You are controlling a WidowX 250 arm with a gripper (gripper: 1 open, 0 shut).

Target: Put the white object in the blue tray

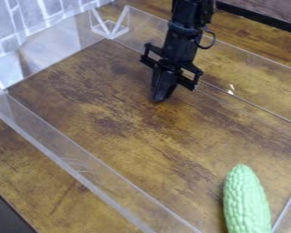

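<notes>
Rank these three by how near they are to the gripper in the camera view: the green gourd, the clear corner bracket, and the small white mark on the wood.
Measured from the gripper, which is shut over the middle of the table:
1. Small white mark, just to its right.
2. Clear corner bracket, at the back left.
3. Green gourd, at the front right corner.

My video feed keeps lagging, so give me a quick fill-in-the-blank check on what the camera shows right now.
1. The black gripper has its jaws ____.
2. The bumpy green vegetable-shaped toy lies at the ____ right of the picture.
3. The gripper's tips point down at the ____ wooden tabletop.

Missing words: shut; bottom; brown
</notes>
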